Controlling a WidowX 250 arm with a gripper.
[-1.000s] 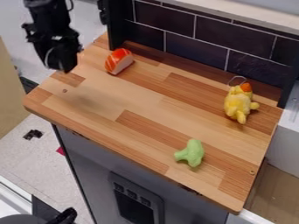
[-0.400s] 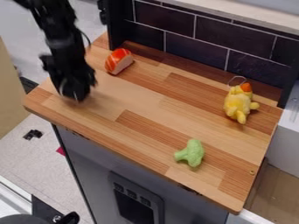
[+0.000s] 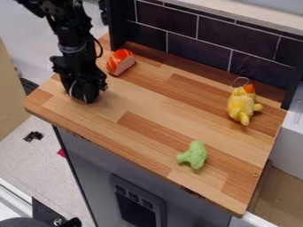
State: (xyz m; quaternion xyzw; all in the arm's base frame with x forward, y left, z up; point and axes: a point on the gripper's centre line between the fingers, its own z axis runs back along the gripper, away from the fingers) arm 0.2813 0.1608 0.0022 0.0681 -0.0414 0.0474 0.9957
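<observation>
The black gripper (image 3: 86, 95) hangs low over the left part of the wooden counter (image 3: 160, 115), pointing down. The orange and white sushi piece (image 3: 121, 61) is the thing nearest to it, lying a little up and to the right, apart from it. A yellow plush duck (image 3: 241, 104) with an orange beak and a thin ring lies at the right, near the tiled wall. Toward the front edge rests a green broccoli (image 3: 193, 155).
A dark tiled wall (image 3: 195, 40) runs along the back edge, with a black post (image 3: 117, 26) at its left end. A white box-like surface (image 3: 291, 146) borders the counter on the right.
The arm has come in from the upper left, and its gripper has moved right and down over the counter. The sushi, duck and broccoli have stayed put.
</observation>
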